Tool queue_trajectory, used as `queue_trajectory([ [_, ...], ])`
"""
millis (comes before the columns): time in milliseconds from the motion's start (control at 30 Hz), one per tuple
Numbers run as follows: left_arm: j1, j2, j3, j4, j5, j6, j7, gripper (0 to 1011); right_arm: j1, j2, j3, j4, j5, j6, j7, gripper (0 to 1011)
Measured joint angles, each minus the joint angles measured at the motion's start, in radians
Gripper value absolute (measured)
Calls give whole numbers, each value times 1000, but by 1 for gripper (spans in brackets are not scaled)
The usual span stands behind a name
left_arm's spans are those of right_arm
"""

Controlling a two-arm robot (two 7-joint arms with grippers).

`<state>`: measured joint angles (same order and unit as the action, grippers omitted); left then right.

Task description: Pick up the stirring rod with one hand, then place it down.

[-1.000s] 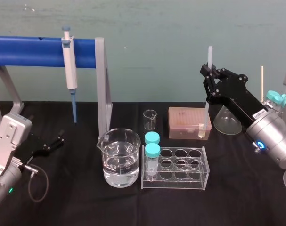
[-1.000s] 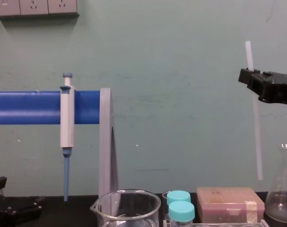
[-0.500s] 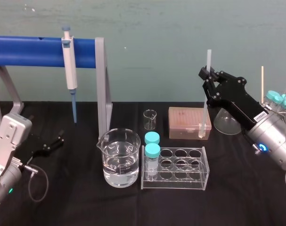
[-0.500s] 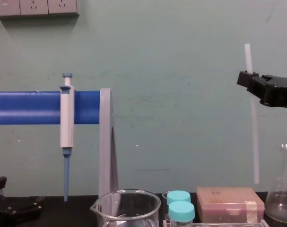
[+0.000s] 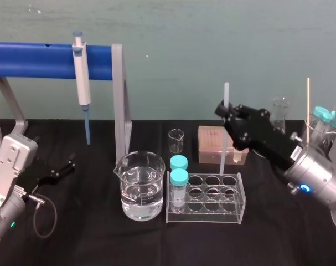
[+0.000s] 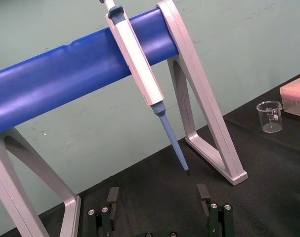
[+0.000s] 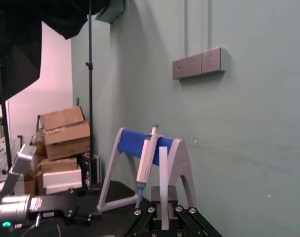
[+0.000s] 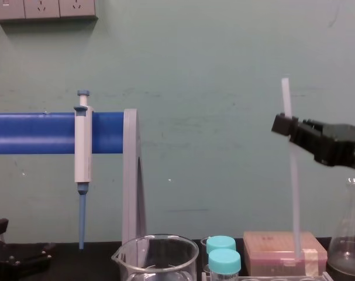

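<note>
The stirring rod (image 5: 226, 93) is a thin translucent white stick held nearly upright in the air. My right gripper (image 5: 225, 112) is shut on its upper part, with a short length sticking out above the jaws. In the chest view the stirring rod (image 8: 293, 193) hangs down from the right gripper (image 8: 282, 124), and its lower end is level with the pink box. The right wrist view has the stirring rod (image 7: 163, 197) standing between the black fingers. My left gripper (image 5: 57, 169) rests open on the black cloth at the far left, and its fingers (image 6: 211, 217) hold nothing.
A beaker of water (image 5: 139, 185) stands left of a clear tube rack (image 5: 229, 206) holding two teal-capped tubes (image 5: 179, 178). Behind them are a small beaker (image 5: 176, 140) and a pink box (image 5: 209, 145). A pipette (image 5: 82, 83) hangs on the blue stand (image 5: 35, 60). Flasks (image 5: 279, 113) stand at the right.
My right gripper has carried the stirring rod leftwards and lower, from beside the pink box's right end to in front of the box, behind the rack. The left arm has not moved.
</note>
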<state>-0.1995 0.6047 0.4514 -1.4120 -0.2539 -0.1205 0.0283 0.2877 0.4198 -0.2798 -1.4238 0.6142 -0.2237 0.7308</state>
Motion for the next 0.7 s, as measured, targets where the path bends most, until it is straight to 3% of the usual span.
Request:
queue_trajectory([
  [300, 0, 0, 0, 0, 0, 0, 0, 1000, 25, -15, -33, 82, -10, -51, -4, 71],
  [700, 0, 0, 0, 0, 0, 0, 0, 1000, 72, -62, -57, 197, -30, -112, -27, 71],
])
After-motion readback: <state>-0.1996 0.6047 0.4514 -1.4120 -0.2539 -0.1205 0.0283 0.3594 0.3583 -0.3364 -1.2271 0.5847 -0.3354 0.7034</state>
